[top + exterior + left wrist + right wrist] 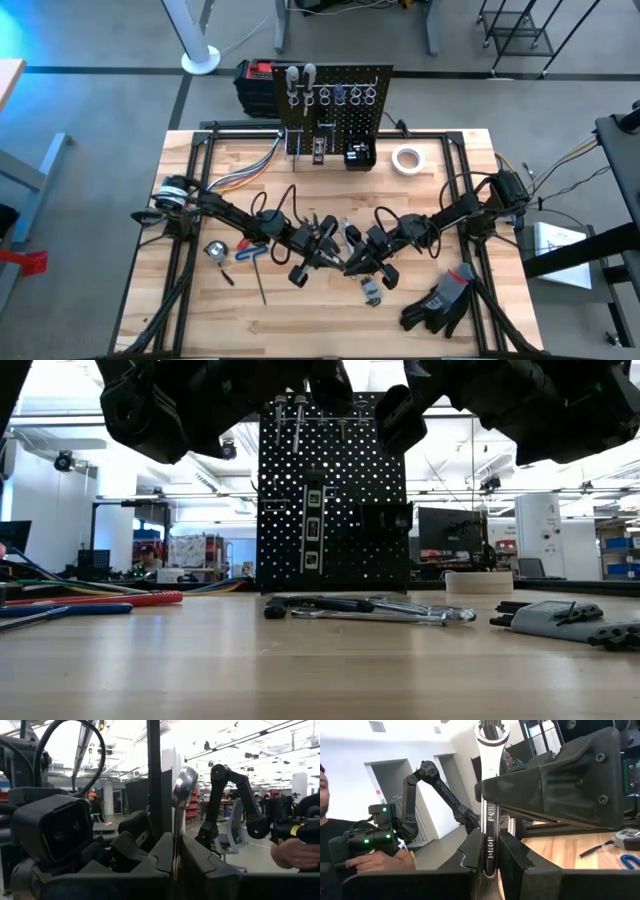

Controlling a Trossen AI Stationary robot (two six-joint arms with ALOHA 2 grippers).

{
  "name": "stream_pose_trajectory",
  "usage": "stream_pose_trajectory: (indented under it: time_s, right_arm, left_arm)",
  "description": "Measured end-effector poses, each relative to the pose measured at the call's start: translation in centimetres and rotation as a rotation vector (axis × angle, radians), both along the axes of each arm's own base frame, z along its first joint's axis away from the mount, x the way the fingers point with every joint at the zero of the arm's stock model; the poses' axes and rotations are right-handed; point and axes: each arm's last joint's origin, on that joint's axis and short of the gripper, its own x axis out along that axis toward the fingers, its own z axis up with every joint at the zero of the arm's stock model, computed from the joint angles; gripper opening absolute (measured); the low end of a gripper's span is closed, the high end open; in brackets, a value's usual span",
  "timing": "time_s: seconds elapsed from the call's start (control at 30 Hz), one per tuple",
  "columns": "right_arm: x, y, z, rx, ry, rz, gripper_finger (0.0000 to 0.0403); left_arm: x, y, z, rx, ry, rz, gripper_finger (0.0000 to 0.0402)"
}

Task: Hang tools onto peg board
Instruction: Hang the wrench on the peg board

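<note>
Handing over a silver wrench above the table's middle, well short of the peg board at the far edge; left gripper and right gripper both clamped on it (opposite ends); best released by one only once the other's grip proves firm.

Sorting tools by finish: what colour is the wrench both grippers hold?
Shiny silver wrench; clearest in the right wrist view.

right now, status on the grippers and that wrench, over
Left gripper and right gripper both shut on one silver steel wrench, mid-table, off the wood. Upright black perforated peg board at far edge. Tools lie on the table in front of it.
</note>
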Motion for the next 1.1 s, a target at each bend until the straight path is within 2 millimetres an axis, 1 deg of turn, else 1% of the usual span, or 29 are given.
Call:
stream_pose_trajectory:
  time_s: [0.07, 0.2, 0.4, 0.5, 0.57, 0.63, 0.73, 0.87, 1.1]
  right_arm:
    - [0.0, 0.0, 0.0, 0.016, 0.011, 0.003, 0.0052]
    - [-0.1, 0.1, 0.4, 0.093, 0.029, -0.040, 0.0105]
    - [-0.6, 0.0, 0.3, 0.134, 0.044, -0.111, 0.0173]
    - [-1.1, 0.0, 0.2, 0.154, 0.059, -0.158, 0.0192]
    - [-1.3, -0.3, -0.5, 0.147, 0.095, -0.200, 0.0199]
    - [-1.4, -0.4, -0.7, 0.147, 0.106, -0.223, 0.0202]
    - [-1.5, -0.3, -0.3, 0.154, 0.085, -0.213, 0.0201]
    - [-1.4, -0.4, -0.5, 0.146, 0.102, -0.229, 0.0189]
    - [-0.6, -0.4, -1.8, 0.079, 0.260, -0.291, 0.0125]
  left_arm:
    - [-0.1, 0.0, -0.1, -0.018, 0.014, 0.003, 0.0004]
    - [-1.1, 0.6, -0.5, -0.076, 0.052, 0.101, 0.0002]
    - [-4.7, 1.7, -2.0, -0.162, 0.162, 0.234, 0.0000]
    - [-6.5, 2.7, -3.4, -0.204, 0.287, 0.309, 0.0004]
    - [-7.5, 3.4, -3.8, -0.228, 0.331, 0.365, 0.0004]
    - [-8.5, 4.0, -3.8, -0.260, 0.351, 0.391, 0.0003]
    - [-9.6, 4.7, -4.2, -0.265, 0.385, 0.419, 0.0003]
    - [-10.4, 4.8, -3.1, -0.279, 0.335, 0.413, 0.0001]
    - [-10.7, 4.6, -1.8, -0.274, 0.290, 0.398, 0.0001]
